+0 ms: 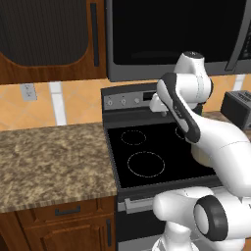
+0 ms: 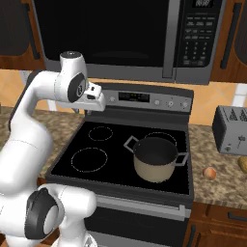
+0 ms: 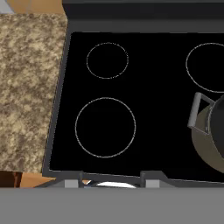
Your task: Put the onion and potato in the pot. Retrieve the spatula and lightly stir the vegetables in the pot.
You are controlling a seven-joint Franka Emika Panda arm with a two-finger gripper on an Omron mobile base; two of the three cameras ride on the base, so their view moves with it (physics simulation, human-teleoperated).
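Nothing loaded yet: pot [image 2: 155, 165] empty, gripper [image 2: 95, 99] aperture indeterminate above stove [image 2: 96, 159]; next move requires reaching onion [image 2: 209, 172] on counter [image 2: 217, 185].

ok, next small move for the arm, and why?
Probably swing right toward the onion on the counter beside the stove. The pot sits empty on the front right burner, the onion and the potato still lie on the counter, and the tool hangs high over the left burners, holding nothing.
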